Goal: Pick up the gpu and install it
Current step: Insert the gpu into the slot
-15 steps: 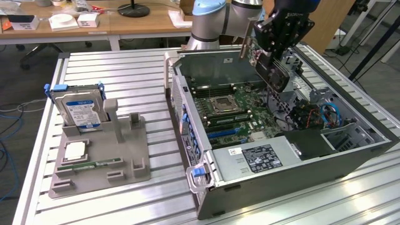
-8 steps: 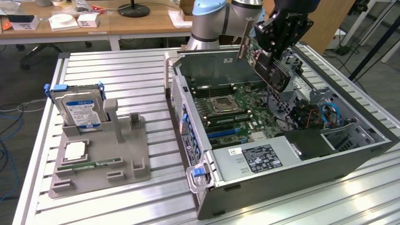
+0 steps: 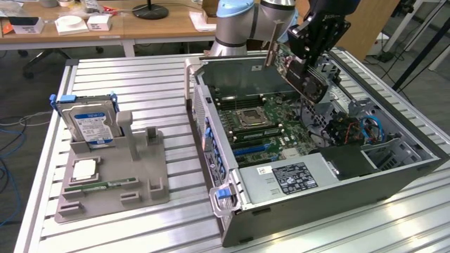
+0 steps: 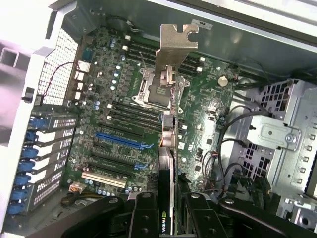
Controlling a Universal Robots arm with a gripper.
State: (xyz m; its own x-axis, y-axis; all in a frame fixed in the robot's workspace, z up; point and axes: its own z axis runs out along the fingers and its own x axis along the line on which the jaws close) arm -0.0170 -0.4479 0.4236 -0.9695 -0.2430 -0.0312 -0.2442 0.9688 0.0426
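My gripper [image 3: 314,57] is shut on the gpu [image 3: 302,74], a green card with a black cooler shroud and a silver end bracket [image 3: 273,45]. It hangs tilted in the air above the far side of the open computer case [image 3: 411,163]. Seen from the wrist, the gpu [image 4: 167,158] runs edge-on away from the black fingers [image 4: 143,218], and its silver bracket [image 4: 173,44] points at the case's far wall. Below it lies the green motherboard [image 4: 119,124] with a blue expansion slot [image 4: 121,140].
A grey holder [image 3: 113,174] on the exterior view's left carries a silver hard drive with a blue label [image 3: 90,124], a processor [image 3: 84,169] and a memory stick [image 3: 105,185]. Drive cages and cables [image 3: 351,126] crowd the case's right side. Desks stand behind the slatted table.
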